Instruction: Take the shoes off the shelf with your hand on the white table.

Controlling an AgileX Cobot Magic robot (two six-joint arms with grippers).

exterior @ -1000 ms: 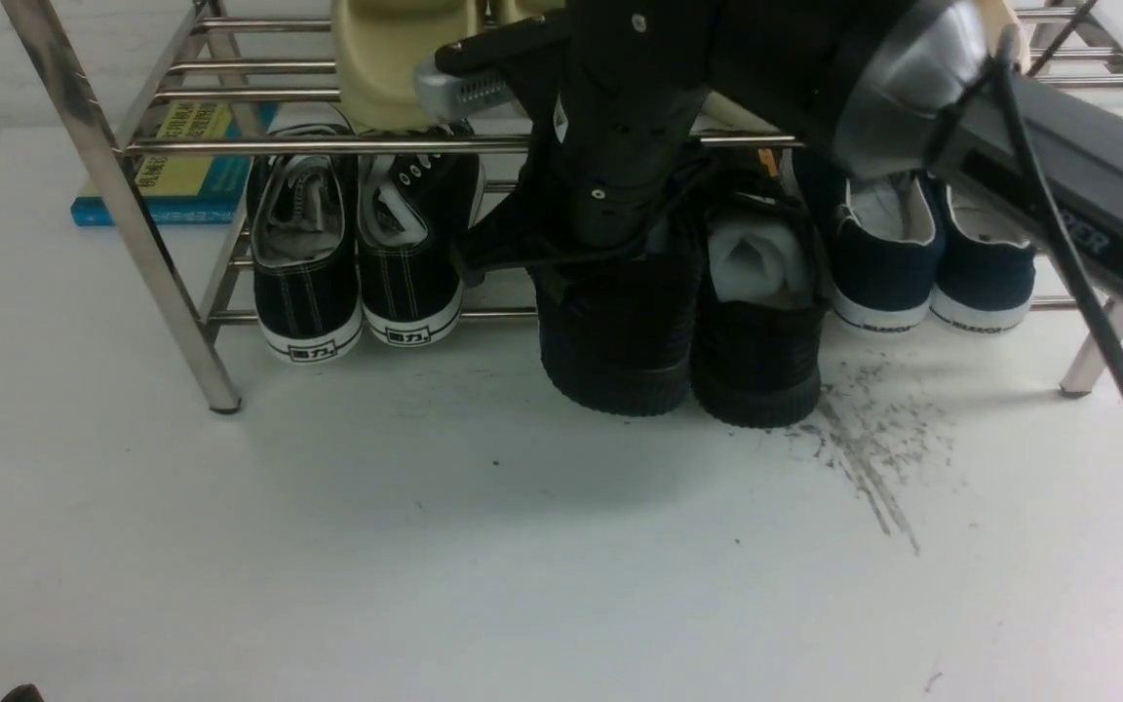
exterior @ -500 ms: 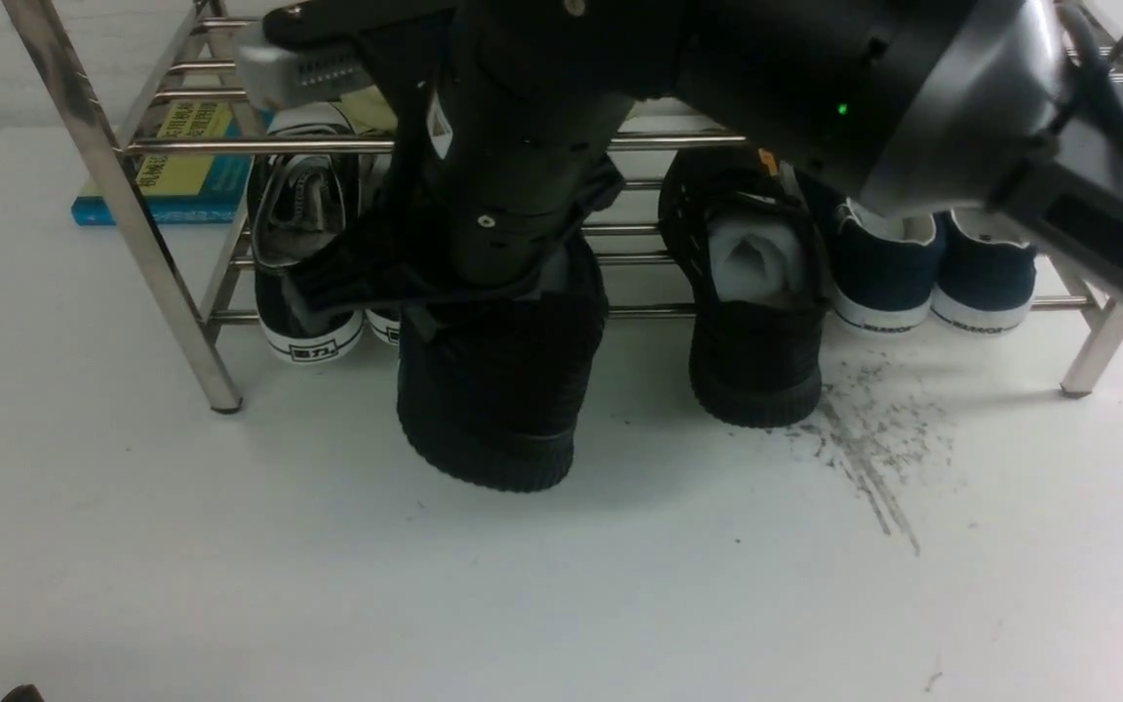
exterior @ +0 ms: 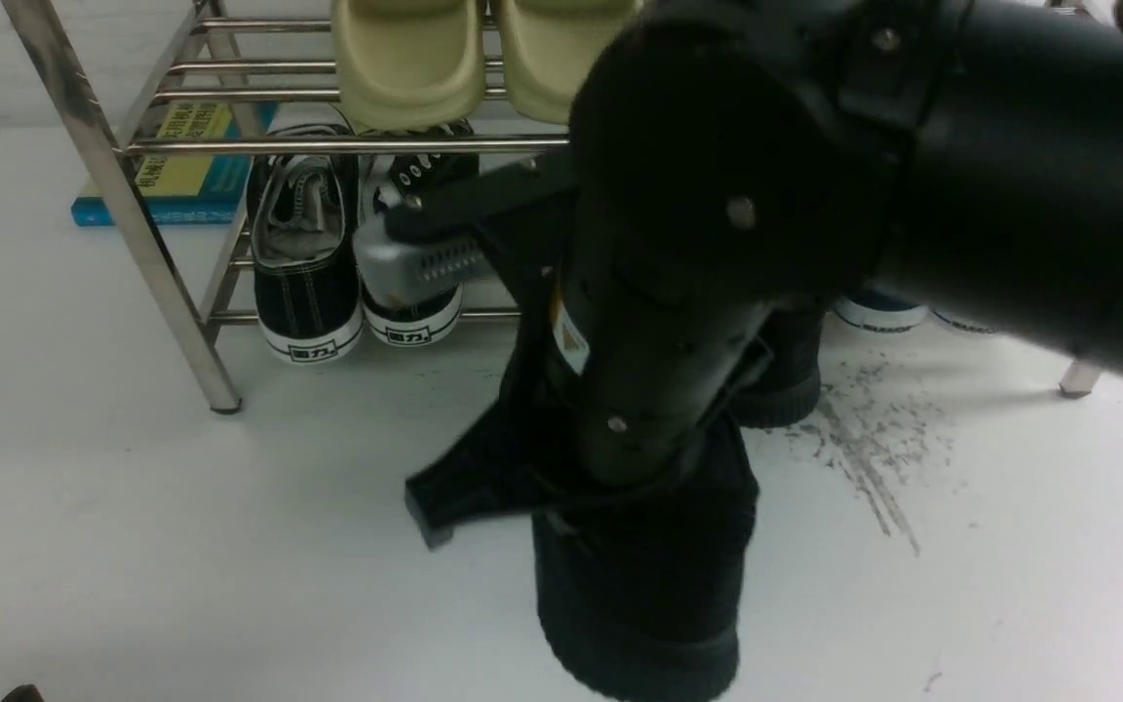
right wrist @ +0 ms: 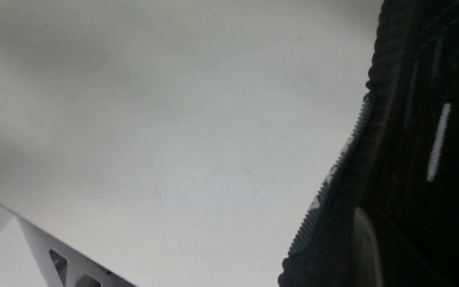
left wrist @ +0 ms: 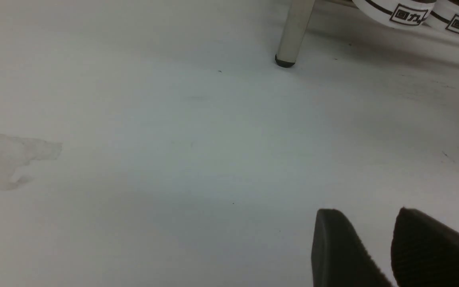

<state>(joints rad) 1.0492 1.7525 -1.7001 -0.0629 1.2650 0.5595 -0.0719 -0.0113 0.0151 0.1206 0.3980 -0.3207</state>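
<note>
My right gripper (exterior: 620,478), the hand on its thick black forearm, is shut on one of the black mesh shoes (exterior: 649,604). That shoe hangs heel-first over the white table (exterior: 230,546), in front of the chrome shelf (exterior: 113,175). The fingertips are hidden in the shoe's opening. The right wrist view shows this shoe's ribbed sole edge and laces (right wrist: 412,119) close up. The arm hides the second black shoe (exterior: 786,390) except for its heel at the shelf's front. My left gripper (left wrist: 367,215) is open over bare table, with nothing between its fingers.
Black canvas sneakers with white soles (exterior: 308,273) stand on the lower tier at left. Beige slippers (exterior: 406,58) sit on the upper tier. The navy sneakers' heels peek out under the arm. A blue and yellow book (exterior: 181,166) lies behind the shelf. Dark scuff streaks (exterior: 864,448) mark the table.
My right arm has drawn the held black shoe off the lower tier and toward the camera, first leftward, then back right and nearer. The second black shoe has stayed put.
</note>
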